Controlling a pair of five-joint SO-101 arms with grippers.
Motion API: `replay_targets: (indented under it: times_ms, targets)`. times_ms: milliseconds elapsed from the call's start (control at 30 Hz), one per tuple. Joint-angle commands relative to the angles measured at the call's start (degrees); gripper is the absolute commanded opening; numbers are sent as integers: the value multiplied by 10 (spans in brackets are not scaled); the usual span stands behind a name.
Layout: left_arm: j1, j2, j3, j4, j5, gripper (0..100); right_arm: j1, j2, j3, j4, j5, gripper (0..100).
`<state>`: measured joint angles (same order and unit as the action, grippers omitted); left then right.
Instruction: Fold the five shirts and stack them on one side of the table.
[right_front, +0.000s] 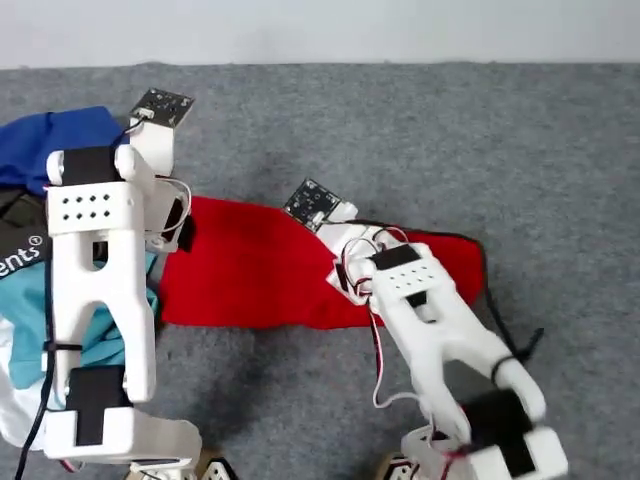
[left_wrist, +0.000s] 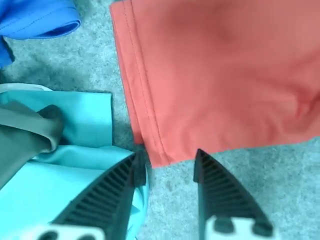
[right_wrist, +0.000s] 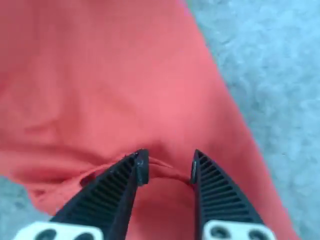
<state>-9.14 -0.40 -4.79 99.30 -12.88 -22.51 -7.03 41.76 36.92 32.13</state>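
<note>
Across the counter (right_front: 500, 130) the red shirt (right_front: 250, 270) is lying flat. It is looking light and limp, so you are best pinching stitched edges. Your left gripper (left_wrist: 167, 156) is gaping at its hem corner, and your right gripper (right_wrist: 169, 154) is straddling a raised fold, jaws apart.

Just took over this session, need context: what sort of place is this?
Probably a robotics test bench: left arm and right arm side by side at a grey carpeted table, a plain wall behind, a red shirt and piled shirts.
</note>
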Motion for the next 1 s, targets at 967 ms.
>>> replay_targets:
  times_ms: [967]
  targets:
    - [-3,-22,-2,2,5,163,74,-95,-78,137,-4,154]
